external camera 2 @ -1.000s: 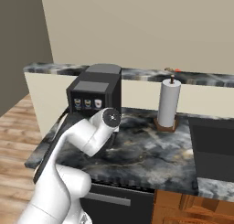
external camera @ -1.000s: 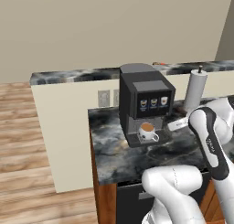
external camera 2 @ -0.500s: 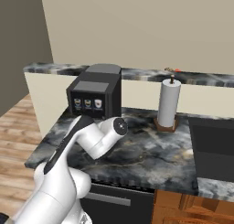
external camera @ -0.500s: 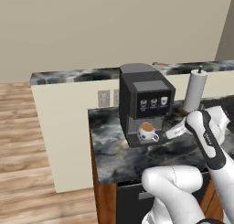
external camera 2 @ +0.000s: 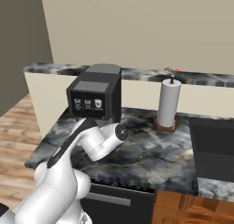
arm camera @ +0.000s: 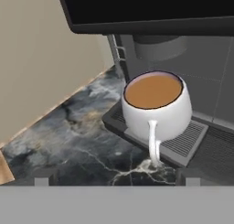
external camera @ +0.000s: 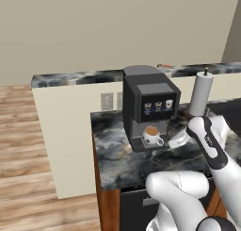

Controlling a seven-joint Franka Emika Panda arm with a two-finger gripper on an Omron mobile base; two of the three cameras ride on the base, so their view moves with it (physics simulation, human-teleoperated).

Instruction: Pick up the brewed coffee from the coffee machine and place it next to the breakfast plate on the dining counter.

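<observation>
No words, brand names or numbers can be read anywhere. The only signs are three small cup icons in a row on the dark front panel of the boxy black and dark-grey coffee machine (external camera: 149,105), seen in the left base view; in the right base view the same three icons sit on the machine's front panel (external camera 2: 87,102), too small to make out any detail beyond little cup shapes.
</observation>
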